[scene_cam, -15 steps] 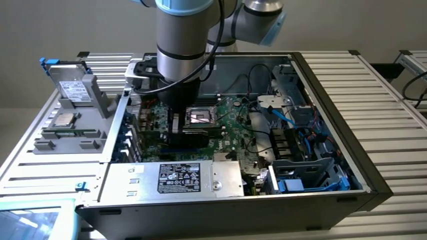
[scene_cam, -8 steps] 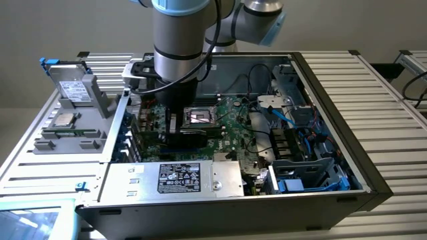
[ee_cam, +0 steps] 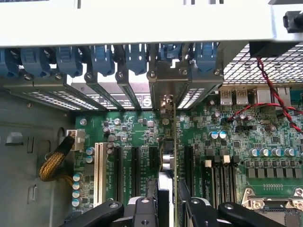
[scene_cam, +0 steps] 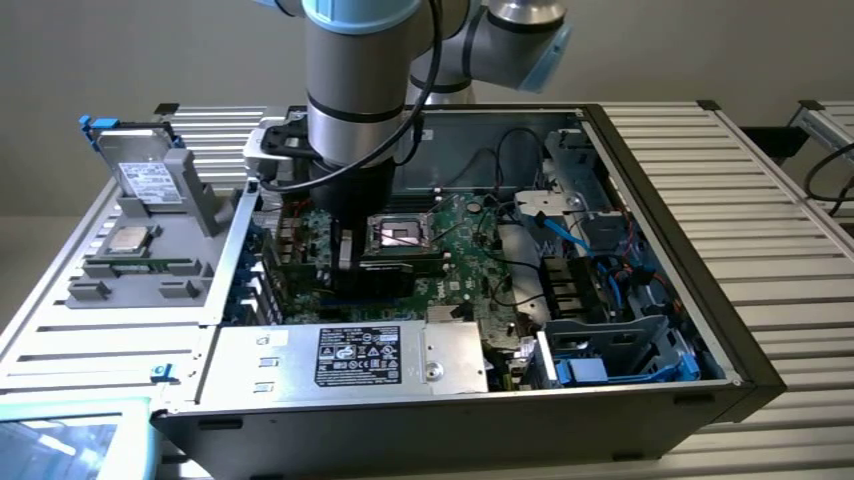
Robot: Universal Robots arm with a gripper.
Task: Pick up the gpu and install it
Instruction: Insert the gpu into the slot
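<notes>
My tool clamps the gpu upright, edge-on, so its lower edge squarely faces the motherboard.

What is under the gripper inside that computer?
A thin card, edge-on in the gripper, over the green circuit board and its slots. The slot directly beneath the card is hidden by it.

Arm: silver-grey cylindrical links, pale blue joint caps. Black cable along link. Gripper: black linkage bars, silver pivot screws.
</notes>
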